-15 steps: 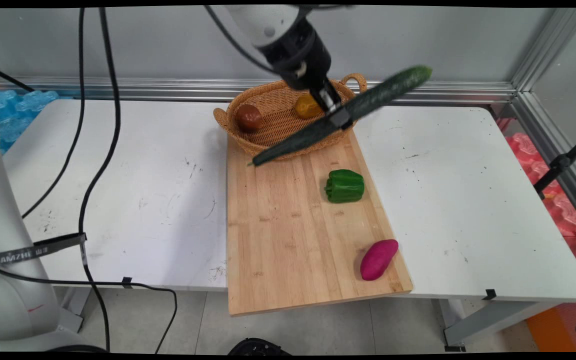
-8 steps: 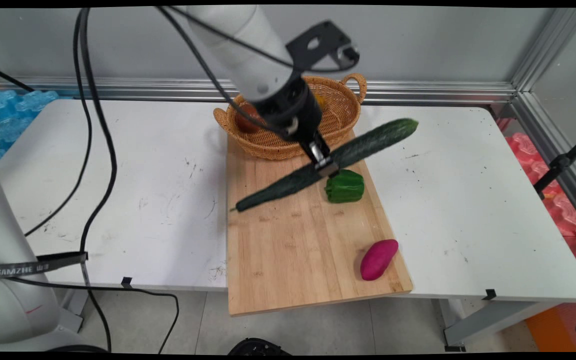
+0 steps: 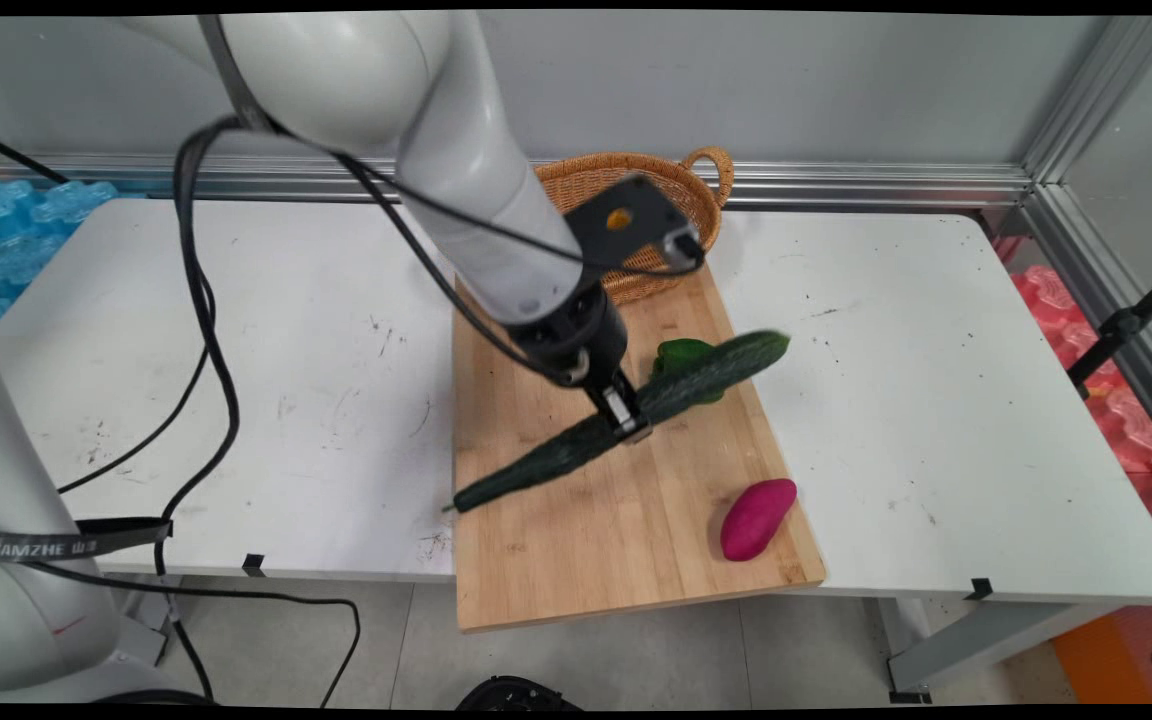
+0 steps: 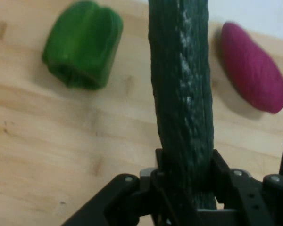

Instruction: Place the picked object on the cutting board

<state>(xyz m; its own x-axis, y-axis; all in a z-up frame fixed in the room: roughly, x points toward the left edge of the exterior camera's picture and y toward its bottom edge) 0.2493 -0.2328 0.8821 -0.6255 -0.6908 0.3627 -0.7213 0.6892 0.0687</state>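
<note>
End effector (image 3: 633, 423): clamped around the middle of a long dark cucumber (image 3: 626, 418), carried slanted above the cutting board (image 3: 576, 540).
Cucumber: in the air, crossing in front of the green pepper (image 3: 678, 355); its lower tip reaches the board's left edge.
Neighbours: purple sweet potato (image 3: 757, 518) near the board's front right corner; wicker basket (image 3: 681, 190) behind.
Handling: my judgement is the long ends could swing, so any lowering should be level and clear of the pepper.
Worktop (image 3: 936, 400): white, scuffed.
</note>
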